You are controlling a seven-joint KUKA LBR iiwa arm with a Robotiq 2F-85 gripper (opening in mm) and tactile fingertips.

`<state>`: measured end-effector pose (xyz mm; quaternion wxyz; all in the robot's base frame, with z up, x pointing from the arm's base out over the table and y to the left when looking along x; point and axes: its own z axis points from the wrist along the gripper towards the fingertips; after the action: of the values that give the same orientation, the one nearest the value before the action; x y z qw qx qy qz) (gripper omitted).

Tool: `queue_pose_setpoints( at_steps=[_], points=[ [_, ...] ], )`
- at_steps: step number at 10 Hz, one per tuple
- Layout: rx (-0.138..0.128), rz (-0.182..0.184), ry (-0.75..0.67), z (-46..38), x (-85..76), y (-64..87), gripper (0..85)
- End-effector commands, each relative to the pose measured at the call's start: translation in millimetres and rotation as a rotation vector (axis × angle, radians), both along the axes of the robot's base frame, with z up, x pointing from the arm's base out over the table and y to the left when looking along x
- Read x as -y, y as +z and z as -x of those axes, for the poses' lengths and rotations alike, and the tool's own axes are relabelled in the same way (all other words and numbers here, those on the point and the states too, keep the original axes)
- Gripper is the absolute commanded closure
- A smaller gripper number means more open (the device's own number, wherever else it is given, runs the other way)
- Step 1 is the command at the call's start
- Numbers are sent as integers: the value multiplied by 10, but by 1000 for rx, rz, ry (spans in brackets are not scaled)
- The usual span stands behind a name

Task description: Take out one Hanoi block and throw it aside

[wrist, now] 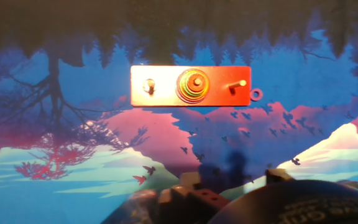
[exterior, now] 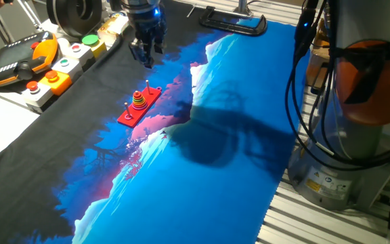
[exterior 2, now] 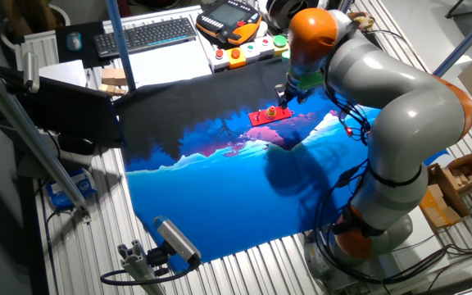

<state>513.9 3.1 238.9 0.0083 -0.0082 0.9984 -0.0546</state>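
The flat red pegged base (wrist: 166, 93) lies on the blue picture mat. On its middle peg sits a stack of coloured rings (wrist: 192, 86), and the two outer pegs are bare. A tiny red ring, part of the base, sticks out at the base's right end. My gripper (wrist: 234, 182) hangs above and a little back from the base (exterior: 139, 108), open and holding nothing. In the fixed views the gripper (exterior: 147, 54) (exterior 2: 288, 92) stands clear of the ring stack (exterior: 139, 99). The tiny ring is too small to make out there.
An orange-and-black teach pendant (exterior: 22, 64) and a button box (exterior: 66, 68) sit at the mat's far left. A black clamp (exterior: 235, 24) lies at the back edge. The arm's own base and cables (exterior: 357, 102) stand at the right. A keyboard (exterior 2: 146, 34) lies behind.
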Motion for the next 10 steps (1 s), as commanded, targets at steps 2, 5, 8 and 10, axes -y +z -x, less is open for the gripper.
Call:
queue_pose_setpoints(
  at_steps=[2,5,8,10],
  points=[
    [0,-8,0,-17,12,-26,843],
    [5,-16,1,-85,21,-108,843],
    [15,-33,-11,-203,-20,-327,843],
    [19,-41,-24,-231,-23,-388,843]
  ],
)
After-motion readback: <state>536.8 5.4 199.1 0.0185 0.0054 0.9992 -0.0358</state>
